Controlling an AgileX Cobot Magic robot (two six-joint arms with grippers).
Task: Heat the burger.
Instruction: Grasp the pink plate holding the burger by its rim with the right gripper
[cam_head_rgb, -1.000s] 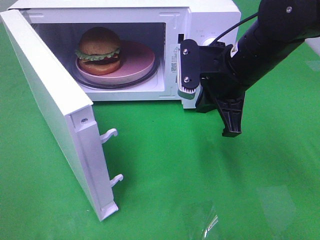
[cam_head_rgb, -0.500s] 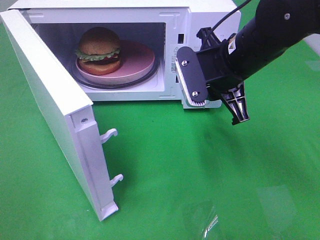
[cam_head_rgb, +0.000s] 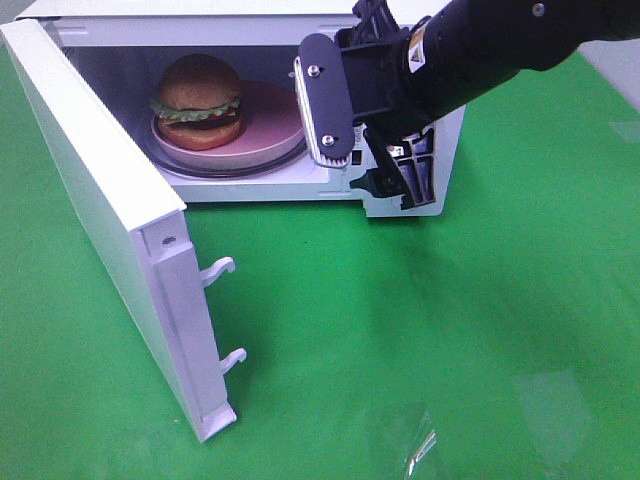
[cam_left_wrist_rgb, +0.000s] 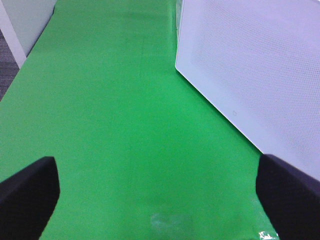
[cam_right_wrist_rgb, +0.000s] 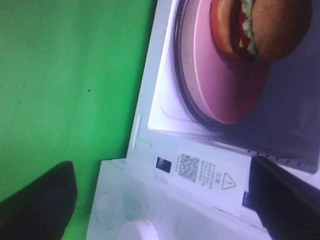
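Note:
The burger (cam_head_rgb: 200, 95), a brown bun over green lettuce, sits on a pink plate (cam_head_rgb: 270, 130) inside the open white microwave (cam_head_rgb: 420, 20). In the exterior view my right gripper (cam_head_rgb: 365, 140) hovers open in front of the cavity's right edge and the control panel, to the right of the burger and apart from it. Its wrist view shows the burger (cam_right_wrist_rgb: 265, 27) on the plate (cam_right_wrist_rgb: 220, 85), with the right gripper (cam_right_wrist_rgb: 160, 200) empty. My left gripper (cam_left_wrist_rgb: 160, 197) is open over bare green cloth; it is out of the exterior view.
The microwave door (cam_head_rgb: 100, 200) swings out to the front left, its latch hooks (cam_head_rgb: 218, 268) pointing right; the left wrist view shows its dotted outer face (cam_left_wrist_rgb: 260, 75). A knob (cam_right_wrist_rgb: 135, 230) sits on the control panel. Green cloth (cam_head_rgb: 450, 330) covers the table.
My right gripper rose and moved left, from beside the control panel to the cavity's right edge, and its jaws stayed open. The burger and door stayed put.

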